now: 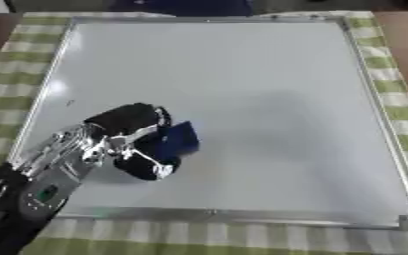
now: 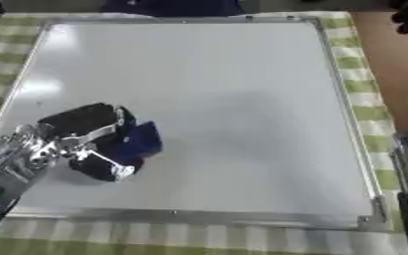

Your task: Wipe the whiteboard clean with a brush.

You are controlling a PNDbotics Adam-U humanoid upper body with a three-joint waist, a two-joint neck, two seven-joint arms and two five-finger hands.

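Left hand (image 1: 131,130) — brush (image 1: 179,138) — whiteboard (image 1: 242,89)

No readable text, labels, brand marks or nos. anywhere in either view, so you've got nothing to log here. The whiteboard (image 1: 242,99) face carries no legible writing; only a tiny dark speck near its left side, too small to read as a char. The dark blue brush (image 1: 179,138) shows no logo or lettering on the side you can see. The left hand (image 1: 134,134) and forearm have a small green patch low on the arm, w/ no letters you can make out. The checked cloth on the surface (image 1: 242,239) is pattern only, no print.
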